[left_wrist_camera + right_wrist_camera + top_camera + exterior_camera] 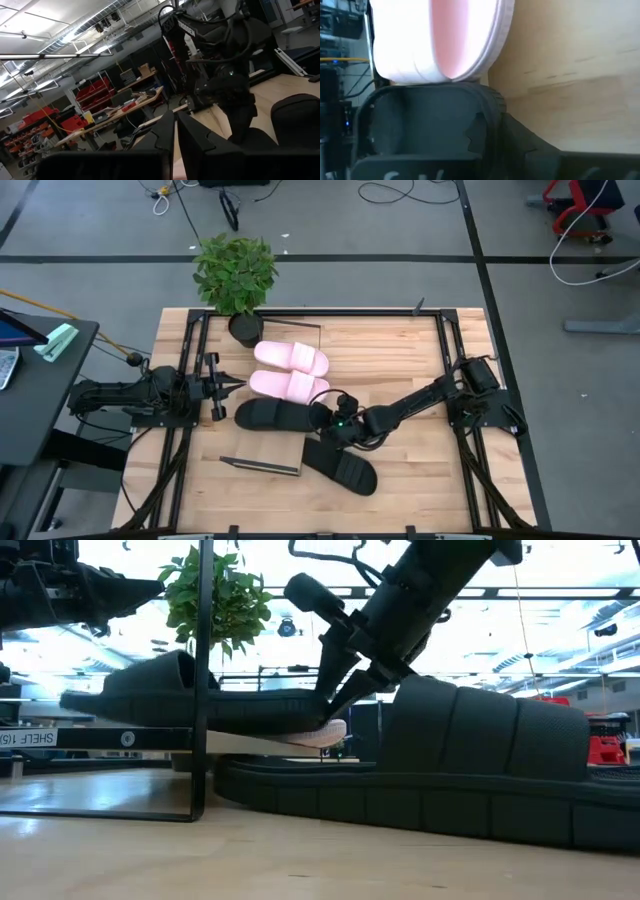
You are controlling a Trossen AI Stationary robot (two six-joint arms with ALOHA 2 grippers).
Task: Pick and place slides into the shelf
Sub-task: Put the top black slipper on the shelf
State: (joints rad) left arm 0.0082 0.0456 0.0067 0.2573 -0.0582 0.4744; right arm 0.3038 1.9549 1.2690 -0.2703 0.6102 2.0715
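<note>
- Right now the right gripper (328,420) is down at the heel end of a black slide (272,416), and its fingers look pinched on that edge, though the angle is poor.
- That slide lies on the shelf (300,340), just beside the nearer pink slide (288,386); the farther pink slide (290,357) sits beyond it.
- In front of the gripper, off the shelf, the second black slide (340,467) rests on the table (420,480).
- Across the shelf, the left gripper (222,386) hangs idle; its fingers are shut.
</note>
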